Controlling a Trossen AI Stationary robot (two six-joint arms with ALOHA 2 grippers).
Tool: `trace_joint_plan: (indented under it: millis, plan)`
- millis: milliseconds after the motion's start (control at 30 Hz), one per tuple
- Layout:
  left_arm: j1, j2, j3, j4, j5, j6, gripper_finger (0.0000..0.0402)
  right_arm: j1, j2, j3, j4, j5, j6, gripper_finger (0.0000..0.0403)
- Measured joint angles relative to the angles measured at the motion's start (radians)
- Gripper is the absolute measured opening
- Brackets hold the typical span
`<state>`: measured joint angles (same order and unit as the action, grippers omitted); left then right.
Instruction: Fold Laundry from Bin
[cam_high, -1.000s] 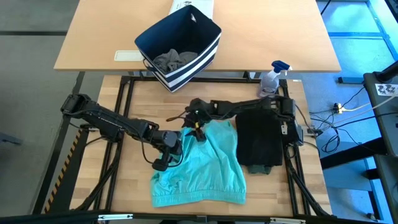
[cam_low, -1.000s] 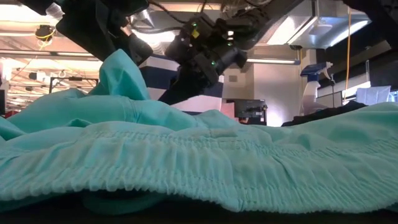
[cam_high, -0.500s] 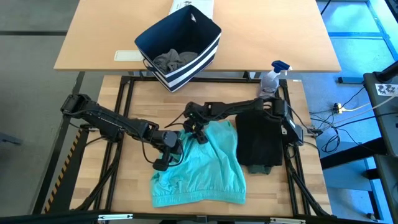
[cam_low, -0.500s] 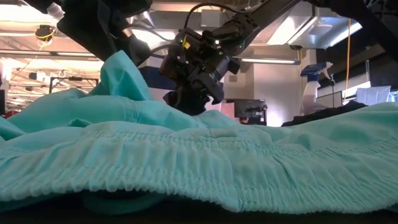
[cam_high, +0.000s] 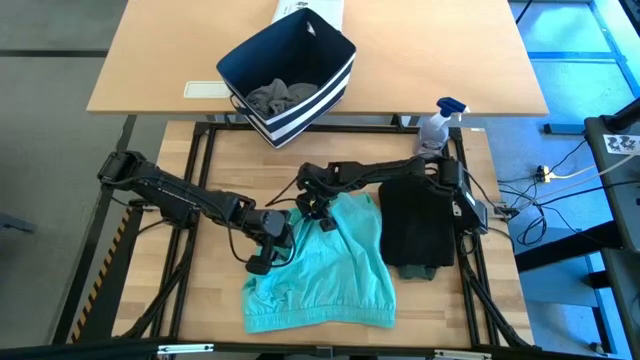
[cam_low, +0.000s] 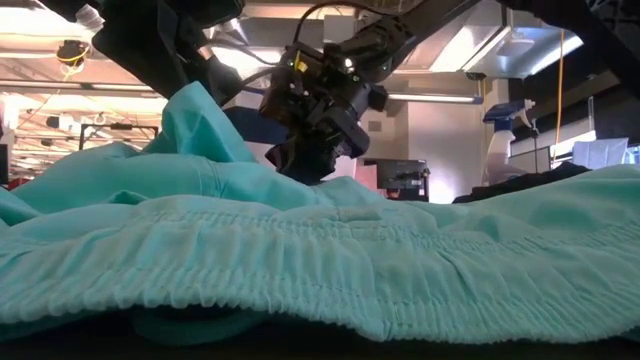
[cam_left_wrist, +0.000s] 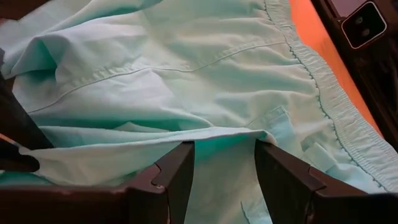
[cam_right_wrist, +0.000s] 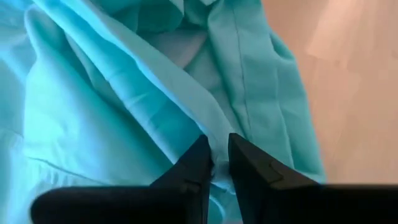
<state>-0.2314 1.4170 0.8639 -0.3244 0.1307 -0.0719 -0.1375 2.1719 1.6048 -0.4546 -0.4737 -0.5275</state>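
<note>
A teal piece (cam_high: 325, 265) of the laundry lies spread on the wooden table, its gathered waistband (cam_low: 330, 265) toward the near edge. My left gripper (cam_high: 260, 260) is part open at its left side, where the cloth rises in a peak (cam_low: 195, 110). My right gripper (cam_high: 320, 214) is shut on a fold at the piece's far left corner. A folded black piece (cam_high: 418, 228) lies to the right, with an olive edge (cam_high: 415, 270) showing under it. The navy bin (cam_high: 290, 75) stands on the far table, tilted, with a grey piece (cam_high: 280, 96) inside. My left gripper has a folded edge of the teal piece (cam_left_wrist: 224, 134) between its two fingers (cam_left_wrist: 180, 174), slanting down from the table's left. The cloth there is drawn up off the table into a peak; the rest lies on the table. My right gripper pinches a narrow raised fold of the teal piece (cam_right_wrist: 214, 146) between its fingertips (cam_right_wrist: 196, 165). It slants down from the table's right, near the far left corner. How many layers, I cannot tell; the cloth around it rests on the table.
A spray bottle (cam_high: 437, 125) stands at the table's far right corner. A white printed box (cam_high: 312, 12) sits behind the bin. Bare wood (cam_high: 215, 290) shows to the left of the teal piece and along the far edge.
My right gripper has tipped down and sunk a little onto the teal piece's far left corner, and its fingers have shut on a fold there. The left gripper and the raised peak of cloth have kept still.
</note>
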Motion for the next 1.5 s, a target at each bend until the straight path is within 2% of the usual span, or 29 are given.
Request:
trace_joint_plan:
  millis: [100,200,267,500,700,833,1100,1267,1400,1500]
  plan:
    - [0.0,-0.003,0.0,-0.016,-0.064,0.0,0.0163,0.015,0.0,0.033,-0.075,0.092,-0.005,0.0044]
    - [0.0,-0.039,0.0,-0.101,-0.165,-0.006,0.0163,0.04,0.0,0.06,-0.137,0.205,-0.019,0.0012]
    - [0.0,-0.068,0.0,-0.153,-0.213,-0.024,0.0163,0.061,-0.002,0.064,-0.145,0.262,-0.026,0.0007]
    - [0.0,-0.177,0.0,-0.216,-0.252,-0.064,0.0163,0.134,-0.002,0.066,-0.127,0.504,0.0,0.0005]
    - [0.005,-0.192,-0.002,-0.285,-0.289,-0.132,0.0163,0.205,-0.002,0.066,-0.125,0.534,0.085,0.0003]
    - [0.002,-0.187,-0.045,-0.246,-0.279,-0.137,0.0163,0.259,-0.008,0.066,-0.142,0.54,0.159,0.0002]
    - [0.001,-0.183,-0.236,0.068,-0.216,-0.198,0.0163,0.383,-0.009,0.046,-0.168,0.615,0.305,0.0001]
    - [0.001,-0.174,-0.299,0.191,-0.215,-0.241,0.0163,0.415,-0.009,0.036,-0.183,0.65,0.38,0.0001]
    - [0.001,-0.153,-0.317,0.209,-0.211,-0.269,0.0163,0.414,-0.009,0.035,-0.184,0.663,0.41,0.0001]
    - [0.002,-0.127,-0.332,0.208,-0.147,-0.309,0.0163,0.412,-0.009,0.035,-0.186,0.691,0.411,0.0001]
